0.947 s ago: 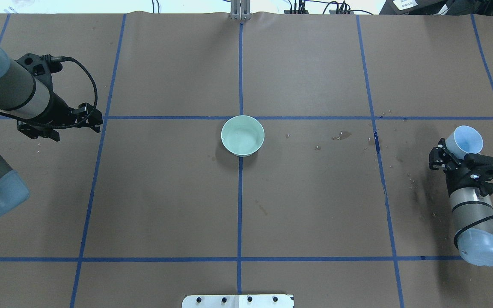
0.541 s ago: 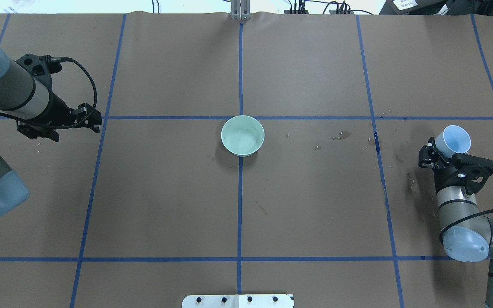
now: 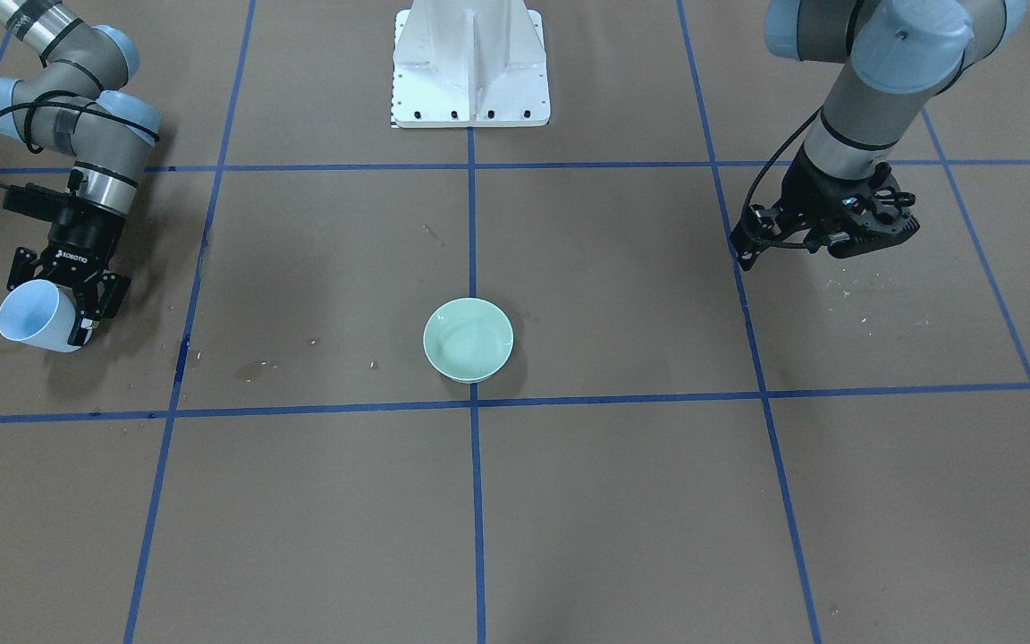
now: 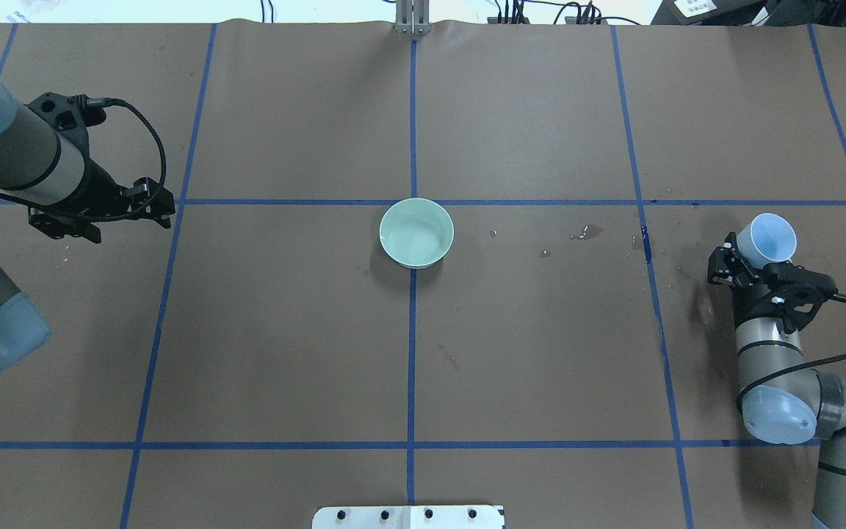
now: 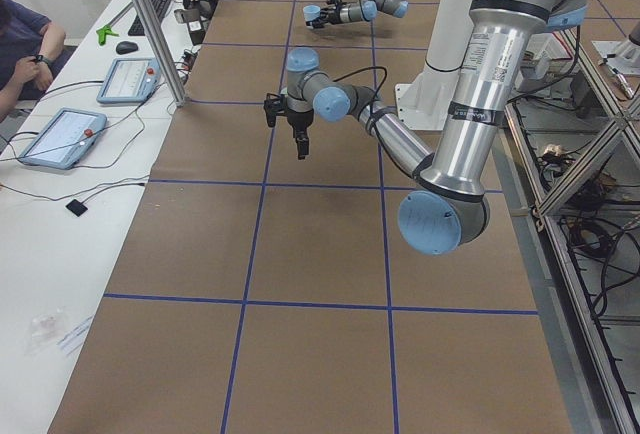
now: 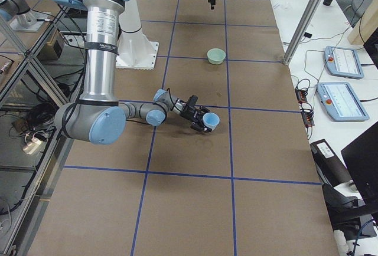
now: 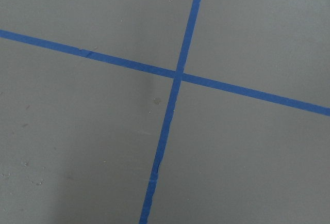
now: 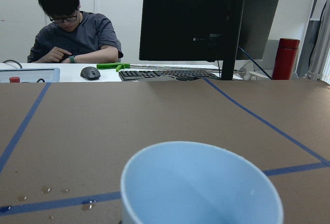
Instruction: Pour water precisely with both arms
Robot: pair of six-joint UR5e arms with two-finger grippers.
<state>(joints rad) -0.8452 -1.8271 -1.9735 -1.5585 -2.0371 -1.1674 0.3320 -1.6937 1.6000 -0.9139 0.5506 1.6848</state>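
1. R gripper [image 4: 753, 263] clamped on tilted blue cup [image 4: 767, 239], far right of table [image 4: 540, 353].
2. L gripper [image 4: 161, 204] over tape cross [image 7: 178, 74]; jaws wide open.
3. Water drops [image 4: 589, 233] on table betw. green bowl [image 4: 416, 232] & cup.

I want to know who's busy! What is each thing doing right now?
right gripper: shut on the blue cup.
blue cup: held, tilted, not pouring.
left gripper: empty, above a tape crossing; wide open.
green bowl: upright on the table, untouched.
wet spots: lying on the table between bowl and cup.
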